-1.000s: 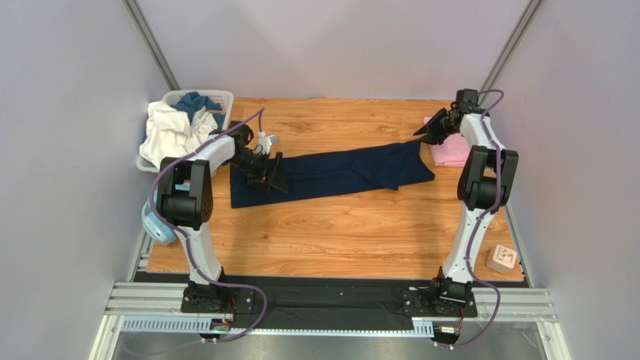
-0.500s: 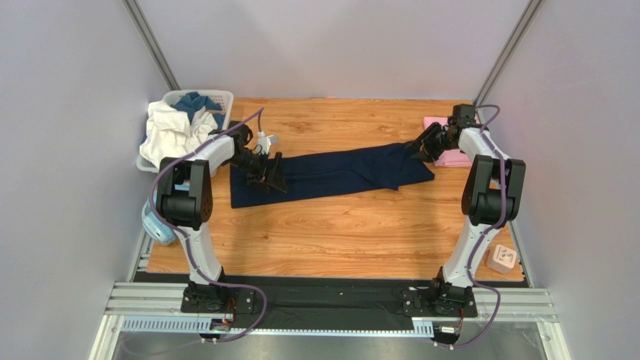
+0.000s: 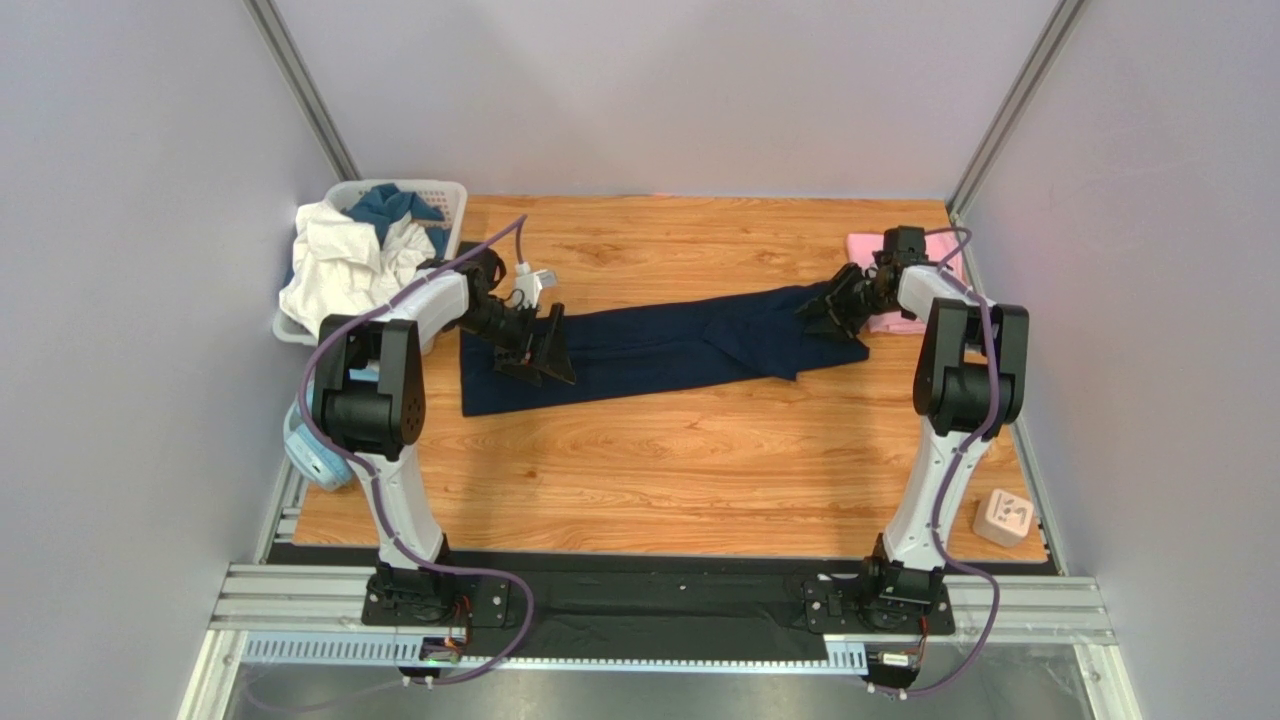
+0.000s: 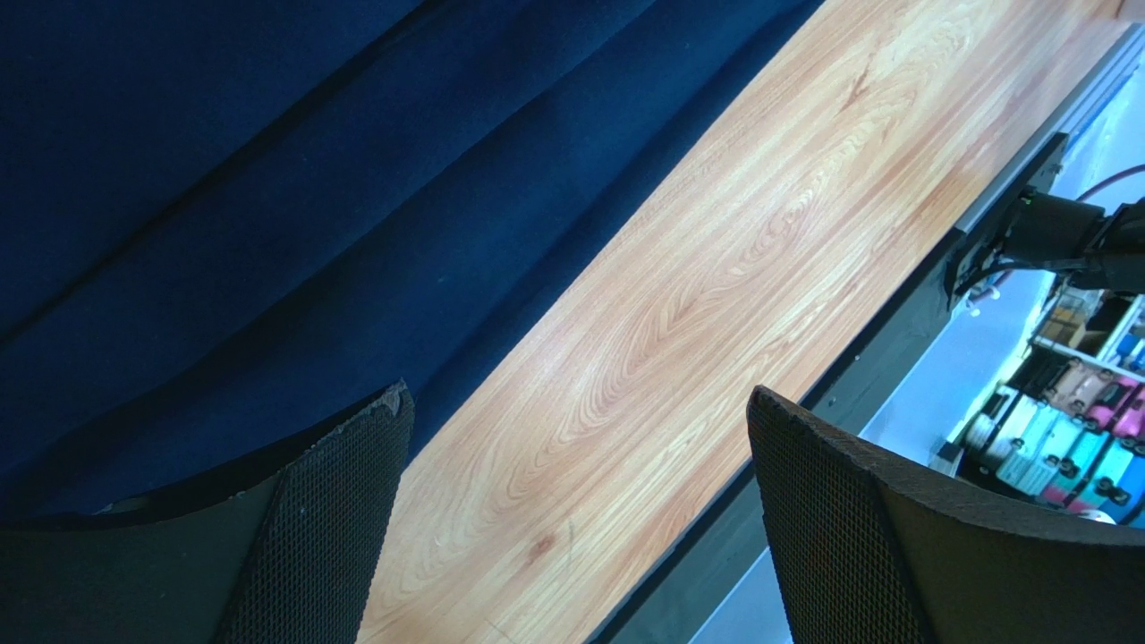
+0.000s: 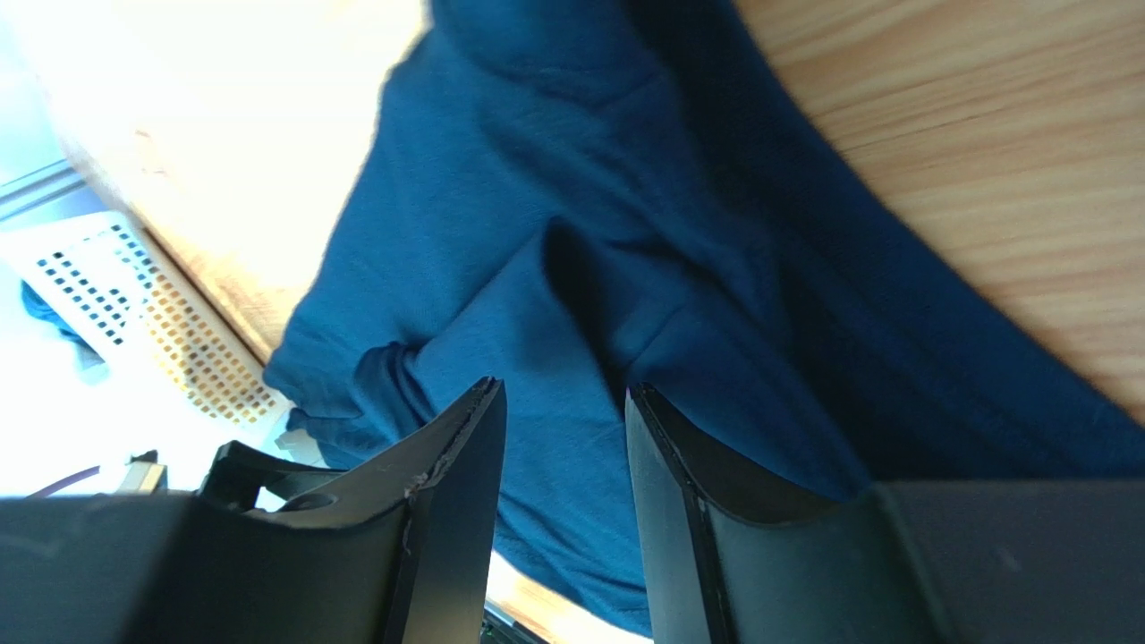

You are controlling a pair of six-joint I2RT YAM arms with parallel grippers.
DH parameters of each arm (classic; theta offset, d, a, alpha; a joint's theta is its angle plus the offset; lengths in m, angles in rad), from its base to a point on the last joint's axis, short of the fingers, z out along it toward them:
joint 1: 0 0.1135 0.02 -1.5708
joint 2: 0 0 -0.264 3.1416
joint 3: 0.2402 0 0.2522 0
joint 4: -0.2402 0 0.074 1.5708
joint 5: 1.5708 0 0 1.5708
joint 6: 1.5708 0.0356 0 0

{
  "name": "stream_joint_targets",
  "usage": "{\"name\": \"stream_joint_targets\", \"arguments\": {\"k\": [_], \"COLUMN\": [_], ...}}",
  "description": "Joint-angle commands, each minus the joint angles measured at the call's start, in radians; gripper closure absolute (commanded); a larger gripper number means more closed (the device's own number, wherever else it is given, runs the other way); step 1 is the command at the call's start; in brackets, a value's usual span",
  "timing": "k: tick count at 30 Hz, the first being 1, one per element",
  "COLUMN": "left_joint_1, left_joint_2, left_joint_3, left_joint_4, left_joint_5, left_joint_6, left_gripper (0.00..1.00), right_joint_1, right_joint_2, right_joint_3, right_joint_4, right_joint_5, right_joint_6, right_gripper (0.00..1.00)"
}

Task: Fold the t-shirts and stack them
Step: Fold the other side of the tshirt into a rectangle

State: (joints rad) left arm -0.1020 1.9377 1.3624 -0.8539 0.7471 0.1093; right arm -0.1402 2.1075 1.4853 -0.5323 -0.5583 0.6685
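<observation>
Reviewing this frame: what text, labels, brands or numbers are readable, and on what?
None can be read.
Dark marks on top of the small tan block, near the table's right edge: too small to read.
The navy shirt and pink shirt show no print.

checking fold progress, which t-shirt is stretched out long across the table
The dark navy t-shirt: it lies in a long band across the table; the pink t-shirt is a small patch by the right edge.

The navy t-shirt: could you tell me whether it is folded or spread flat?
Partly folded: the navy t-shirt lies as a long narrow band across the table, its layers overlapping lengthwise.
</observation>
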Motion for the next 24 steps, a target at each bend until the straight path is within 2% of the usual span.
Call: {"name": "stream_joint_targets", "arguments": {"k": [1, 24], "left_joint_1": [0.007, 0.007], "left_joint_2": [-0.039, -0.028], "left_joint_3": [0.03, 0.033], "left_joint_4": [-0.01, -0.014], "left_joint_5": [0.028, 0.029], "left_joint_6": [0.001, 0.01], "left_gripper": [0.0, 0.0], "right_joint_1": [0.004, 0.022], "right_joint_2": [0.011, 0.063], "right_joint_3": [0.006, 0.015], "right_joint_4": [0.032, 0.172], "right_joint_5": [0.003, -0.132], "right_joint_6": [-0.02, 0.094], "right_gripper": [0.56, 0.58]}}
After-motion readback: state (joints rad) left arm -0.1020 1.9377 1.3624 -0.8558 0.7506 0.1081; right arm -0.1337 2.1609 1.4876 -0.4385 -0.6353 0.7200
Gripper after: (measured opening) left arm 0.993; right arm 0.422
